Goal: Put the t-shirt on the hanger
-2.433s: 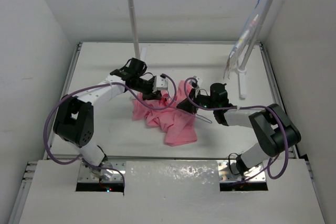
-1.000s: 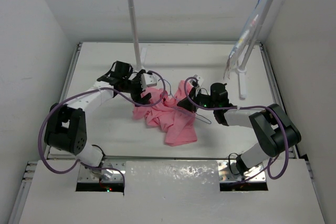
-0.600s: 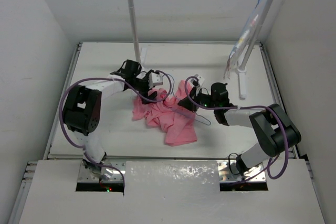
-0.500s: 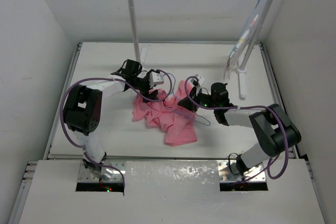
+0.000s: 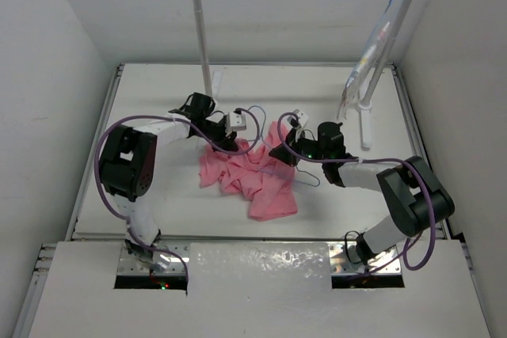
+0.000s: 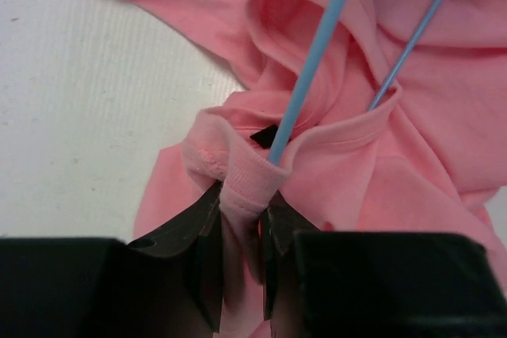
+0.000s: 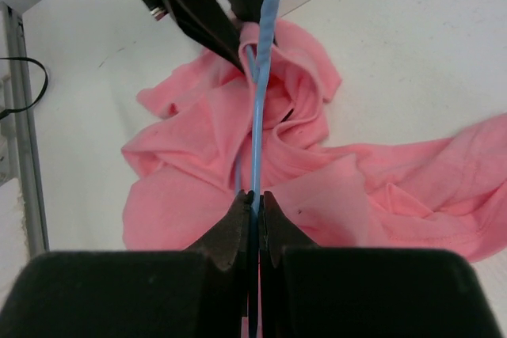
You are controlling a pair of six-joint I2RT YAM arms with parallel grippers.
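Left wrist view: left claw (image 6: pixel 242 205) is clenched on a rolled, ribbed band of the soft salmon-pink t-shirt (image 6: pixel 396 187). The thin, smooth pale-blue wire hanger (image 6: pixel 315 49) enters the fabric folds just beyond the fingertips. Right wrist view: right claw (image 7: pixel 253 199) is grasping the hanger wire, with the crumpled t-shirt beyond it. Top view: t-shirt and hanger lie bunched mid-desk (image 5: pixel 158 195), between both claws. A white tubular rack (image 5: pixel 203 29) stands at the far edge.

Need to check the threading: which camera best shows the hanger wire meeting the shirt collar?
Left wrist: the hanger wire disappears at the collar fold of the t-shirt, pinched by the left gripper. Right wrist sees the wire lengthwise; top external shows only a thin sliver.
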